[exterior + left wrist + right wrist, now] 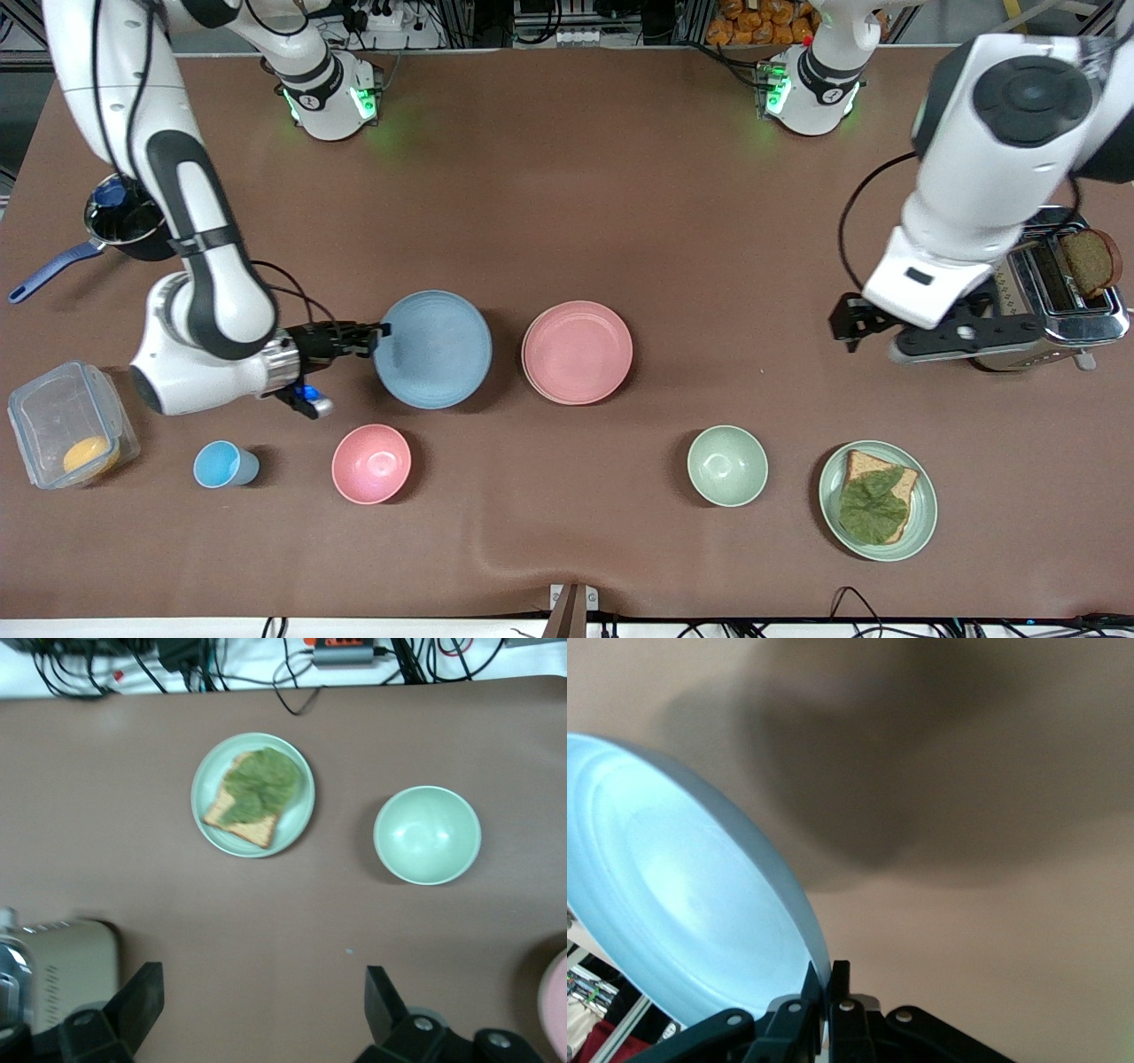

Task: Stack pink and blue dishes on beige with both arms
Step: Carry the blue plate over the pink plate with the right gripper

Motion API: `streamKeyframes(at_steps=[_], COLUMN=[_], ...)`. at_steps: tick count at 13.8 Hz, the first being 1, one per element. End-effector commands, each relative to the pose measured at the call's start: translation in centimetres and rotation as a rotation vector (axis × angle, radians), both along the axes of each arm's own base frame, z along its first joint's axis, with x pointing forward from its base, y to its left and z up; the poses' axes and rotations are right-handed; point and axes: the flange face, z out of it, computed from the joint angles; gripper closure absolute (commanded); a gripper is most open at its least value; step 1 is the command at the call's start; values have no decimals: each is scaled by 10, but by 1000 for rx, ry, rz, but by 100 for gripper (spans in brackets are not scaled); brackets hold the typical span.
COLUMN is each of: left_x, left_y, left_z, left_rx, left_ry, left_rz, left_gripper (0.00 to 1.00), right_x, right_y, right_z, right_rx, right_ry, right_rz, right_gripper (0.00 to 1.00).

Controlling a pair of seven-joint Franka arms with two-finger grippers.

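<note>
My right gripper (pixel 383 335) is shut on the rim of the light blue plate (pixel 432 349), at the edge toward the right arm's end. In the right wrist view the blue plate (pixel 682 904) is tilted above the table, its rim pinched in the right gripper (pixel 830 979), and it casts a shadow. The pink plate (pixel 577 352) lies flat beside the blue one; a sliver of it (pixel 555 1005) shows in the left wrist view. The beige plate is hidden. My left gripper (pixel 848 324) hangs open and empty over bare table beside the toaster, and in its wrist view the left gripper (pixel 263 1010) holds nothing.
Nearer the front camera stand a blue cup (pixel 224 464), a pink bowl (pixel 371 463), a green bowl (pixel 727 465) and a green plate with toast and a leaf (pixel 877 501). A toaster (pixel 1054 301), a saucepan (pixel 124 221) and a plastic box (pixel 66 425) sit at the table's ends.
</note>
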Motion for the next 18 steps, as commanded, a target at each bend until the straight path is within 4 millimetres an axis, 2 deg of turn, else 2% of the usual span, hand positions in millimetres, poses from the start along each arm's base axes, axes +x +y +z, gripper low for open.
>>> streamKeyframes(at_steps=[1, 2, 3, 4, 5, 7, 8, 12, 15, 18], left_x=[-27, -31, -40, -54, -58, -58, -57, -53, -51, -49], left_y=[13, 14, 19, 31, 57, 95, 108, 113, 116, 102], left_z=[36, 34, 41, 64, 69, 68, 67, 55, 52, 45], left_rx=[71, 85, 97, 87, 28, -83, -87, -103, -166, -162], left_ry=[29, 72, 95, 85, 102, 145, 156, 205, 214, 224], left_rz=[-58, -65, -55, -20, 33, 69, 45, 35, 46, 43], left_gripper=[0, 0, 0, 0, 0, 0, 0, 0, 0, 0], right_x=[-11, -16, -21, -26, -29, -33, -39, -54, -62, -70], right_y=[58, 84, 104, 119, 131, 142, 155, 202, 210, 212], right_z=[15, 17, 15, 16, 15, 8, 4, -3, -9, -18], right_rx=[-33, -54, -78, -90, -90, -65, -56, -99, -111, -124], right_ry=[-1, -7, -8, -13, -13, -15, -17, -57, -57, -43], right_rz=[-85, -102, -120, -136, -155, -206, -216, -266, -264, -256], right_gripper=[100, 100, 100, 100, 100, 100, 100, 100, 100, 100])
